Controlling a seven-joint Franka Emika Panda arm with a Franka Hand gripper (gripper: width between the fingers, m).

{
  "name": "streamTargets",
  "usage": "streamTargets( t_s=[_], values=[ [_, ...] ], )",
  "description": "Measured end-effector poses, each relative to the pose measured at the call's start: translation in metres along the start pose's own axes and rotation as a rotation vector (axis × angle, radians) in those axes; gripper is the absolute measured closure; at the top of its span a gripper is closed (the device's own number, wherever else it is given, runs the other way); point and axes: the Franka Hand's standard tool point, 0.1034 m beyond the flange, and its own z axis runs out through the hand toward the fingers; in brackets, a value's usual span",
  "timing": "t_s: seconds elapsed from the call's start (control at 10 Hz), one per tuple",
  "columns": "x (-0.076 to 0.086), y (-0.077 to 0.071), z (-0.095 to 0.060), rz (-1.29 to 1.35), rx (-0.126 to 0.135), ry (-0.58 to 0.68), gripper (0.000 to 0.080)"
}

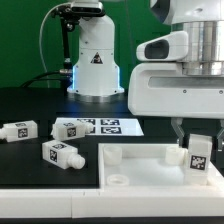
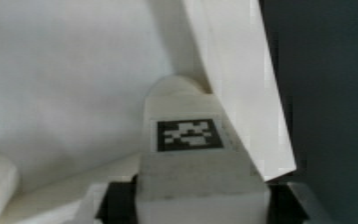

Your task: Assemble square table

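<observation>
The white square table top lies at the front of the black table, with a round socket showing near its front left corner. My gripper hangs over the top's right side in the exterior view. It is shut on an upright white leg with a black-and-white tag. In the wrist view the leg sits between the two dark fingers, which touch both of its sides, close to the raised rim. The leg's lower end is hidden. Three other legs lie loose to the left.
The marker board lies flat behind the table top. The white robot base with a triangle sticker stands at the back. The loose legs lie on the black surface left of the table top.
</observation>
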Motion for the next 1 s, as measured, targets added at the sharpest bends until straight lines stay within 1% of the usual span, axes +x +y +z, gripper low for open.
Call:
streamTargets(
  t_s=[0.2,0.3,0.4,0.5,0.6,0.9,1.0],
  values=[
    [-0.0006,0.0008,0.0006,0.222,-0.004,0.01,0.0514],
    [-0.0012,0.0011,0.0004,0.413,-0.005,0.008,0.0514],
    [-0.0013,0.002,0.0003,0.623,0.002,-0.008,0.0514],
    [0.0,0.0034,0.0001,0.709,0.009,-0.016,0.0514],
    [-0.0011,0.0024,0.0002,0.726,0.009,-0.016,0.0512],
    [-0.0013,0.0021,0.0001,0.947,0.012,-0.025,0.0512],
    [-0.0022,0.0014,-0.0002,1.155,0.024,-0.056,0.0512]
  ],
)
